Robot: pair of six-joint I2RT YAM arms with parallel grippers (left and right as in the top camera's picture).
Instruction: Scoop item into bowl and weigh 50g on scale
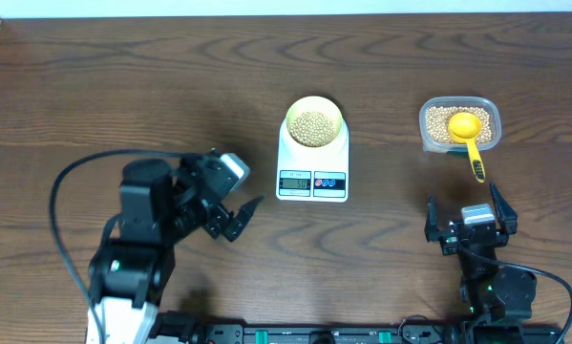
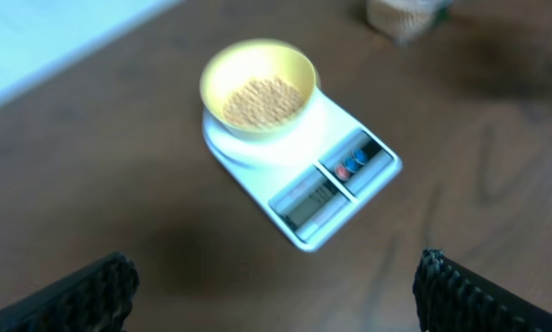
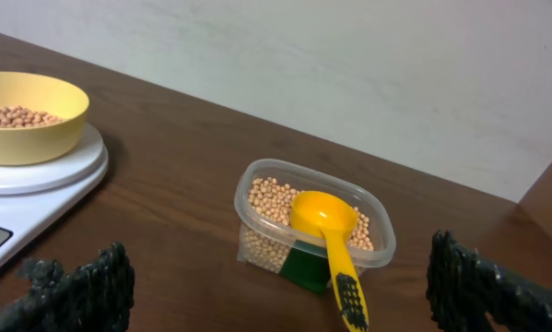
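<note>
The table (image 1: 123, 86) is dark brown wood with wavy grain. The bowl (image 3: 36, 138) is pale yellow, the soybeans (image 1: 312, 127) in it tan-beige. The scale (image 1: 312, 161) is white, with a grey display (image 1: 295, 182), a red button (image 2: 342, 171) and two blue buttons (image 2: 358, 160). The tub (image 3: 257, 184) is clear with a dark green patch (image 3: 305, 267); the measuring scoop (image 3: 323, 217) is bright yellow, with a black patterned handle end. The left gripper (image 1: 243, 220) and right gripper (image 1: 465, 203) are black
</note>
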